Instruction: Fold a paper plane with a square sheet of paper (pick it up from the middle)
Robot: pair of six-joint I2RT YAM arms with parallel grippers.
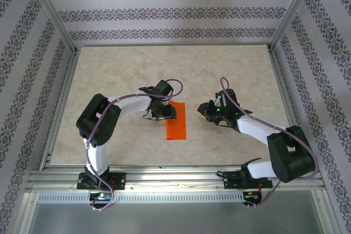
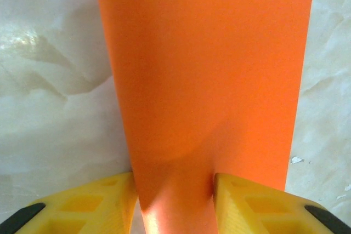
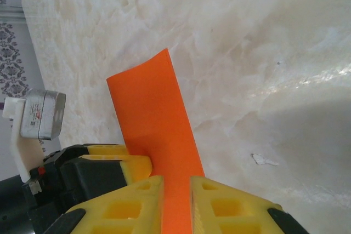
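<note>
Orange paper (image 1: 176,127) lies on the table (image 1: 126,75) at centre frame in the top view. It's a narrow upright strip rather than a square, and looks flat.

Left gripper (image 1: 164,113) sits on the strip's upper-left corner. In the left wrist view its yellow fingers (image 2: 93,204) are at the bottom edge of the frame, about mid-width apart. Orange fills the whole gap between them and runs up to the top of the frame. The right-hand finger overlaps the paper and the left-hand one sits at the paper's edge. Can't tell if the paper is pinched or just lying under the tips.

Right gripper (image 1: 203,111) is right of the strip in the top view, near it with bare table between. Its tips point left at the paper. In the right wrist view the jaws are at bottom centre with a narrow slot between them. They hold nothing, and the orange seen through the slot is the strip beyond. That view also shows one yellow finger of the left gripper at lower left, touching the paper's left edge.
</note>
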